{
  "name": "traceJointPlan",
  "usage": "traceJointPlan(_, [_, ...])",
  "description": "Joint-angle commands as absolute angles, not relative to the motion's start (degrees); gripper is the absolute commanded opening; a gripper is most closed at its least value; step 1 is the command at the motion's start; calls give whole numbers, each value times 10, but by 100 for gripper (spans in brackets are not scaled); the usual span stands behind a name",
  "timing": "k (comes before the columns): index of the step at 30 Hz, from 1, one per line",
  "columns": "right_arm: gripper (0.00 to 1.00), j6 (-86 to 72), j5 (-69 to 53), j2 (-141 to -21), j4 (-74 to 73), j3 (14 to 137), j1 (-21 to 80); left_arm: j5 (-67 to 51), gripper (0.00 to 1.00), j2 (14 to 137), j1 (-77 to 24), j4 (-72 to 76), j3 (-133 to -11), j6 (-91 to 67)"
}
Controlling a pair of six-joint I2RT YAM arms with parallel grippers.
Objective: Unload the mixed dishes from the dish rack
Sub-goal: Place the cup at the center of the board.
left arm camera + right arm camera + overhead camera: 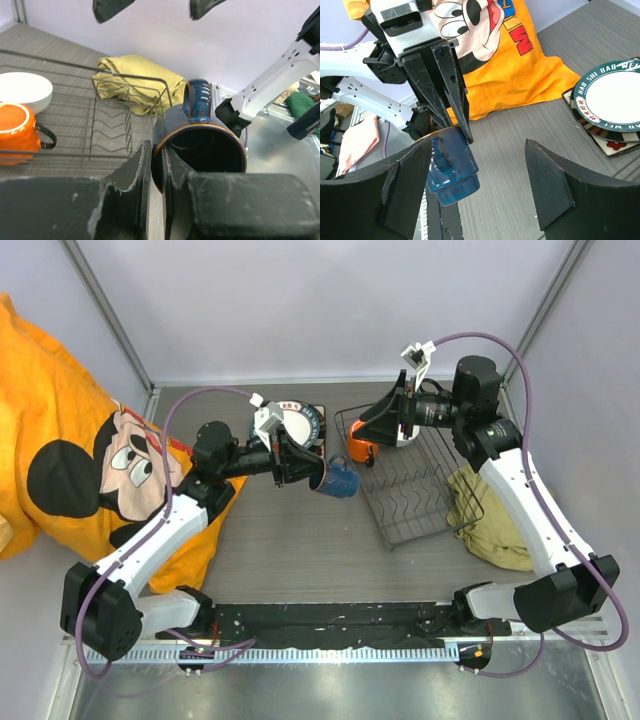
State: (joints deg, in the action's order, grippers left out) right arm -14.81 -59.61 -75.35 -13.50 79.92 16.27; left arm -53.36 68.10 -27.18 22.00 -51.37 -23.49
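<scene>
My left gripper [305,472] is shut on the rim of the small dark-blue cup [338,481], one finger inside and one outside, holding it tilted above the table left of the dish rack [420,510]. In the left wrist view the cup [200,145] opens toward the camera, handle up. The orange mug [360,452] and white bowl [407,436] sit at the rack's far end. My right gripper [366,431] hovers open over the mug, nothing between its fingers [550,190]. The round dark-rimmed plate [300,424] lies on the square plate [612,146] on the table.
A big orange Mickey Mouse cloth [70,460] covers the table's left side. An olive cloth [490,520] lies bunched right of the rack. The two grippers are close together near the rack's left edge.
</scene>
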Motion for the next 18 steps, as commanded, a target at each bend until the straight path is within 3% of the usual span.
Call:
traceJointPlan(1, [81,-134,-592,-730,-120,809,163,-519,0,667,-264,191,-545,-192])
traceJointPlan(11, [81,-92,-561,-703,-157,800,162,-461,0,713,-252,2,-612,-38])
traceJointPlan(18, [81,-11,-491,-698,-235,817,163,-348,0,788,-250,-245,-717,116])
